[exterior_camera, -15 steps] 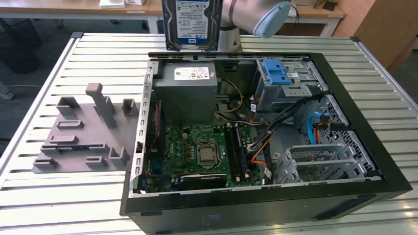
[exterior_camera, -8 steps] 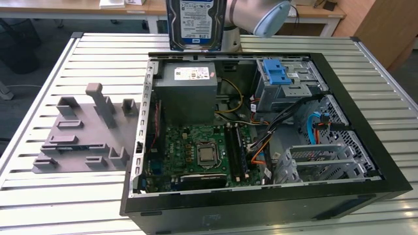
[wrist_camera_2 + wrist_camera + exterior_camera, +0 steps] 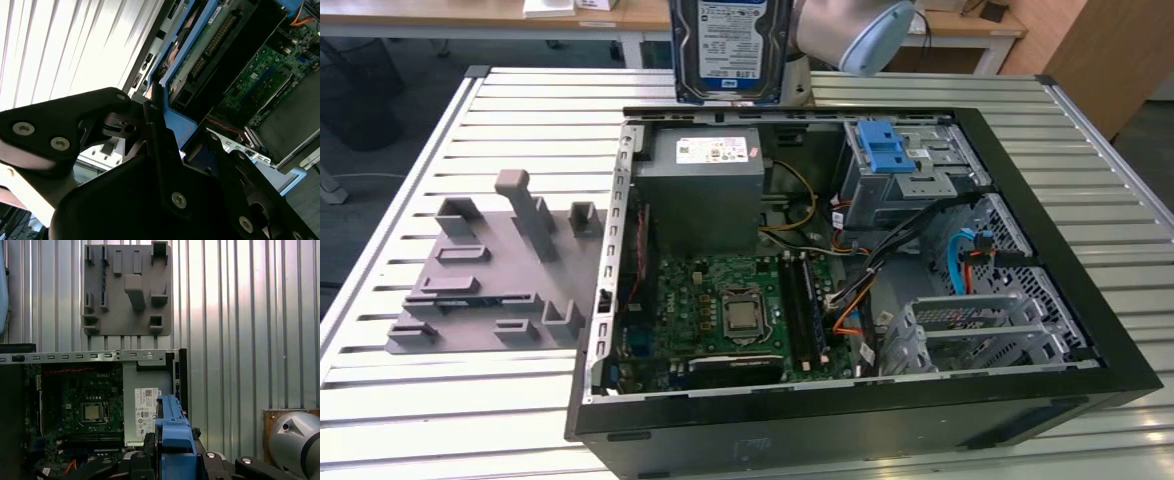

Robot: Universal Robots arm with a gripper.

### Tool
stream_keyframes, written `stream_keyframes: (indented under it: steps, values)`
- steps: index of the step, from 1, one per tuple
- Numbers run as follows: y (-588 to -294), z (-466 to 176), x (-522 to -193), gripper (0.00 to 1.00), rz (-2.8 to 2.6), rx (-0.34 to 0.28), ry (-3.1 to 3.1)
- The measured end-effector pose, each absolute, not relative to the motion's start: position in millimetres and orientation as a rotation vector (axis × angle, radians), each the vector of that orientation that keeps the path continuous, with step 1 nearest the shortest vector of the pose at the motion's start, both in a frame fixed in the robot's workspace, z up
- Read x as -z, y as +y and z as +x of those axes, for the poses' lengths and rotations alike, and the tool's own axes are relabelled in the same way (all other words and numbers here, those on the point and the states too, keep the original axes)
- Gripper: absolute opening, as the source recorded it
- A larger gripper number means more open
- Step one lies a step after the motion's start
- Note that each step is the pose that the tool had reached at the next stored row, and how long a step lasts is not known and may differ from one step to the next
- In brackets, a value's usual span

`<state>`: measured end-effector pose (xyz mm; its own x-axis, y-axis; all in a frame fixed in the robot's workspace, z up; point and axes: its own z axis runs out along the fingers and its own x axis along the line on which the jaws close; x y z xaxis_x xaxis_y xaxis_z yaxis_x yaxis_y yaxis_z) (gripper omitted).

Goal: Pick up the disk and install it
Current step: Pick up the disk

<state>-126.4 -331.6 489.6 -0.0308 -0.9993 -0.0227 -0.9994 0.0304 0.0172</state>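
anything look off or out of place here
Nothing damaged or spilled. The one oddity: the disk hangs upright above the edge of the open computer case, clamped in the end effector, not in a bay.

Metal disk (image 3: 730, 50) with blue plastic rails (image 3: 172, 435); ribbed metal table (image 3: 534, 110).

Exterior view stands off the table (image 3: 480, 420), looking down at a slant into the open computer case (image 3: 854, 415), fairly near. First wrist view looks straight down from high up, over case and grey fixture (image 3: 125, 315). Second wrist view sits tight and tilted, peering past the gripper (image 3: 182, 125) at the disk (image 3: 215, 42). All three share the motherboard (image 3: 720, 290).
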Motion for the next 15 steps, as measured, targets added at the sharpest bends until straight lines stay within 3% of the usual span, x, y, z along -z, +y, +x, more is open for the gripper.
stream_keyframes:
  steps: [15]
  values:
    - [-331.5,-109.3,-489.6,0.36,-2.184,-0.044,2.252]
